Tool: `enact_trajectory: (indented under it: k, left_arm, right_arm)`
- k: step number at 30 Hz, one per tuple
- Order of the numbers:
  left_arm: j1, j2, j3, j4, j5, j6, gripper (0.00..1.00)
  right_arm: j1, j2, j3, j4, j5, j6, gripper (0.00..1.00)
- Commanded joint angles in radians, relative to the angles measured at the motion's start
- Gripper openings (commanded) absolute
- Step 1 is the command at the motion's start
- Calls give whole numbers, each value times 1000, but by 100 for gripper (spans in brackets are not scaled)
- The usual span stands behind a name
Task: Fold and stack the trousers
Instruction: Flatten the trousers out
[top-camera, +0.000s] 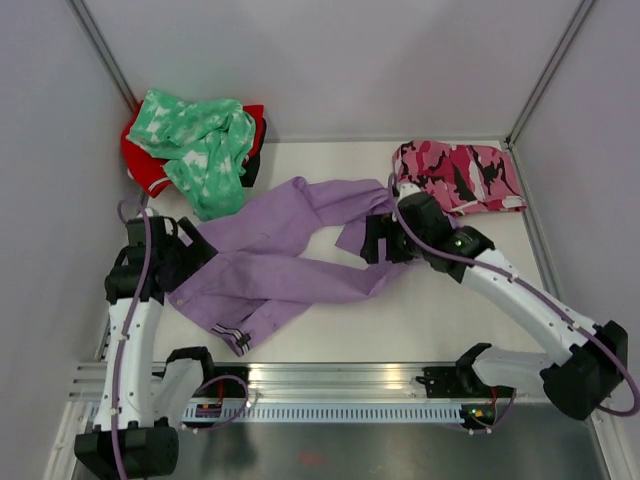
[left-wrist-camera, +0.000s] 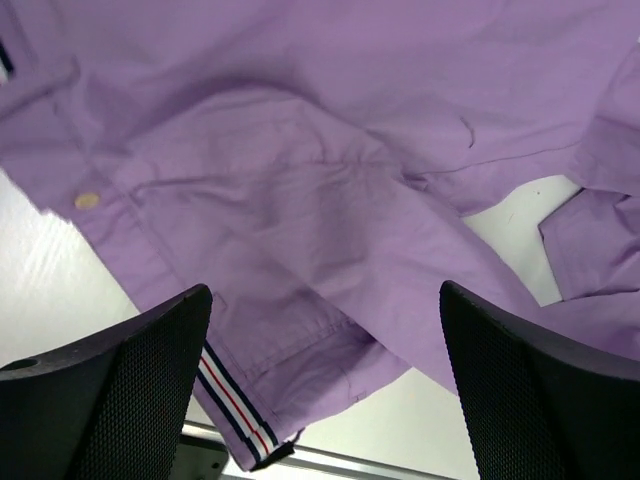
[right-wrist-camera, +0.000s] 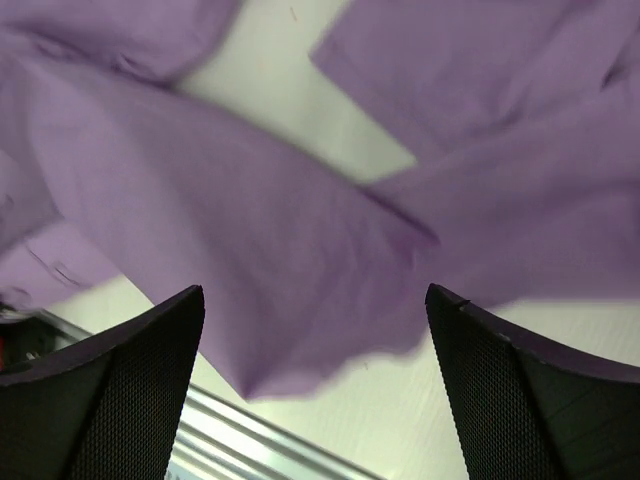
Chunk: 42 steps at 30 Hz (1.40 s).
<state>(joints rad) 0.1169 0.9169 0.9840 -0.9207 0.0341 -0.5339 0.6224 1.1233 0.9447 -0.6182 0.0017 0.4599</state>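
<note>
Left fingers (left-wrist-camera: 120, 400) stood apart and empty over the trousers (top-camera: 270, 260), near the striped waistband (top-camera: 232, 335). Right fingers (right-wrist-camera: 520, 390), likewise apart, hung over the legs. The trousers sprawled unfolded across the tabletop (top-camera: 420, 310). Beyond them lay a pink camouflage garment (top-camera: 460, 175), a green garment (top-camera: 200, 140) and a red garment (top-camera: 140, 170).

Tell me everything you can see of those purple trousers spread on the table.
The trousers are plain lilac-purple, of thin, soft-looking cloth, wrinkled and unfolded. They sprawl across the white table, with the waistband toward the near left and the legs rumpled toward the far right. The waistband has a dark, white and red striped trim, and a pale button shows near it. The left pincer and right pincer hang open above the cloth, gripping nothing.
</note>
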Motion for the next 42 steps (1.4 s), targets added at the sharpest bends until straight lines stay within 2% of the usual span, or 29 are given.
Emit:
enact_trajectory:
  k: [1, 4, 5, 7, 10, 12, 14, 17, 21, 22, 25, 26, 28, 29, 30, 31, 34, 36, 37, 40, 42]
  left_arm:
    - [-14, -72, -135, -49, -69, -244, 100]
    - [-51, -105, -234, 2, -28, -322, 100]
    - [-98, -105, -254, 19, -11, -336, 97]
    - [-170, -66, -280, 20, -29, -377, 96]
    - [-298, -1, -291, -9, -115, -464, 94]
    - [-377, 49, -288, -80, -222, -587, 90]
    - [-408, 83, -301, -96, -272, -642, 90]
    - [-416, 140, -363, -58, -255, -712, 89]
    - [-421, 197, -455, 14, -227, -727, 84]
    - [-421, 203, -465, 23, -229, -729, 81]
    - [-421, 224, -482, 57, -256, -736, 59]
    - [-421, 227, -481, 59, -276, -738, 48]
    - [-419, 229, -469, 72, -298, -732, 33]
    - [-419, 229, -463, 75, -307, -724, 15]
    - [-419, 229, -444, 80, -310, -716, 6]
    - [-419, 229, -433, 82, -316, -706, 2]
    - [-363, 229, -372, 63, -368, -625, 2]
    - [-315, 217, -280, 16, -402, -507, 2]
    - [-263, 212, -242, -6, -455, -468, 2]
    - [-124, 198, -99, -20, -526, -222, 2]
    - [-68, 197, -3, -35, -612, -163, 2]
  right_arm:
    - [-15, 105, 249, 22, 47, -44, 98]
    - [-99, 168, 342, 75, 3, -44, 98]
    - [-127, 185, 351, 99, -58, -40, 98]
    - [-167, 236, 362, 156, -75, -33, 98]
    - [-171, 295, 338, 201, -65, -40, 97]
    - [-171, 319, 316, 213, -62, -40, 96]
    - [-171, 334, 273, 227, -48, -37, 96]
    - [-176, 332, 217, 245, -13, -21, 96]
    - [-187, 332, 186, 229, 44, -18, 97]
    - [-190, 336, 174, 229, 52, -18, 96]
    - [-193, 345, 157, 235, 49, -10, 96]
    - [-193, 346, 155, 235, 52, -7, 96]
    - [-194, 348, 146, 235, 61, -4, 96]
    - [-196, 346, 141, 235, 72, 2, 96]
    - [-197, 342, 135, 236, 80, 3, 96]
    - [-199, 339, 128, 236, 86, 5, 96]
    - [-216, 323, 105, 230, 121, 22, 96]
    - [-239, 307, 74, 219, 149, 51, 96]
    - [-248, 300, 60, 222, 152, 60, 96]
    - [-289, 268, 3, 230, 181, 92, 96]
    - [-322, 247, -26, 233, 196, 112, 96]
